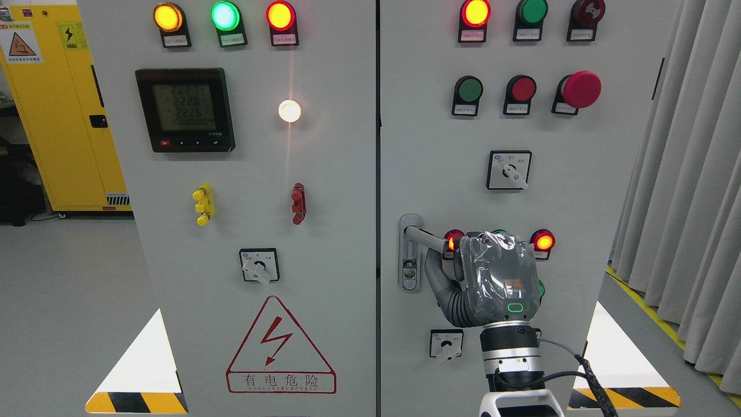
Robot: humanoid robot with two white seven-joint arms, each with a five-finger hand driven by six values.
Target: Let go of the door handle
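Clearly the release is not yet done: the right hand point(492, 278) is wrapped in clear film, its arm comes up from the bottom edge right of the middle, and its fingers point(457, 255) are curled around the outer end of the handle point(419, 234), with the thumb hooked under the lever. That lever sticks out level from its plate point(410, 255) just left of the hand, on the right door point(579, 231) beside the seam. What is left, as I judge it, is to uncurl the fingers and draw the hand back off the lever; whether the door is latched or ajar cannot be told.

Far to the hand's left stands a yellow cabinet point(58, 104) with warning stickers, a lightning bolt and a triangle, their print too small to read. Nearer, up and left of the hand, the meter point(185, 110) shows lit rows of figures that look like 222.2, 222.8 and 222.6, though the digits are faint. Below it, left of the hand and slightly lower, the warning triangle point(281, 344) carries a red bolt and the words 有电危险, with a smaller line underneath that is unreadable. Small tags under the lamps and buttons above the hand are blurred. A selector switch point(447, 343) just down and left of the wrist has tiny labels, also illegible.
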